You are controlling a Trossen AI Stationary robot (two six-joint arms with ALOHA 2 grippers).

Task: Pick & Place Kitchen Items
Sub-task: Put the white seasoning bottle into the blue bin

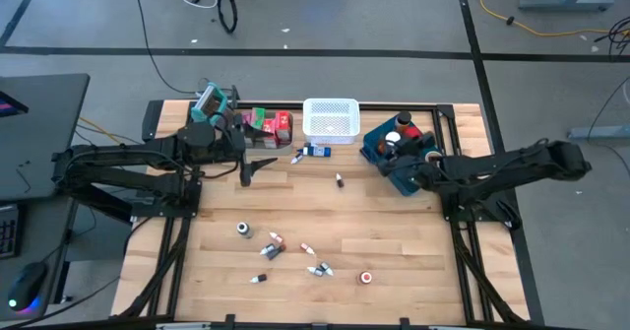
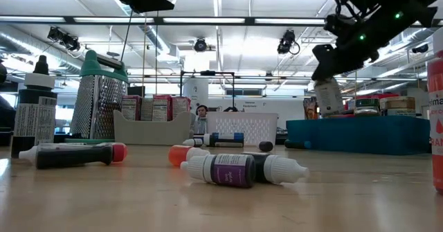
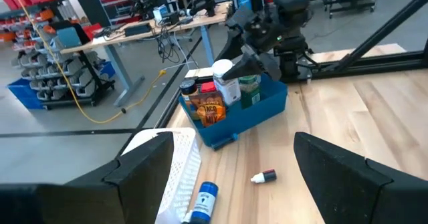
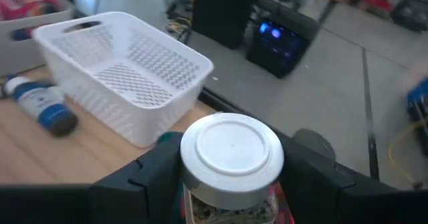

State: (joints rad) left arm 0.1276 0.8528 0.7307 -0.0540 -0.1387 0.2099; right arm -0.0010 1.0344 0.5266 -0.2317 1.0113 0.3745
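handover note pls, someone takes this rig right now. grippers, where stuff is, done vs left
Right gripper: shut on a white-lidded jar, held over the blue tray.
Left gripper: open and empty, mid-table in front of the clear bin.
Done: jars and bottles stand in the blue tray; red and green cartons stand in the clear bin.
The white mesh basket looks empty.
Left: blue-capped bottle and small dark bottle near the basket, plus a scatter of small bottles and tubes on the near side of the table.
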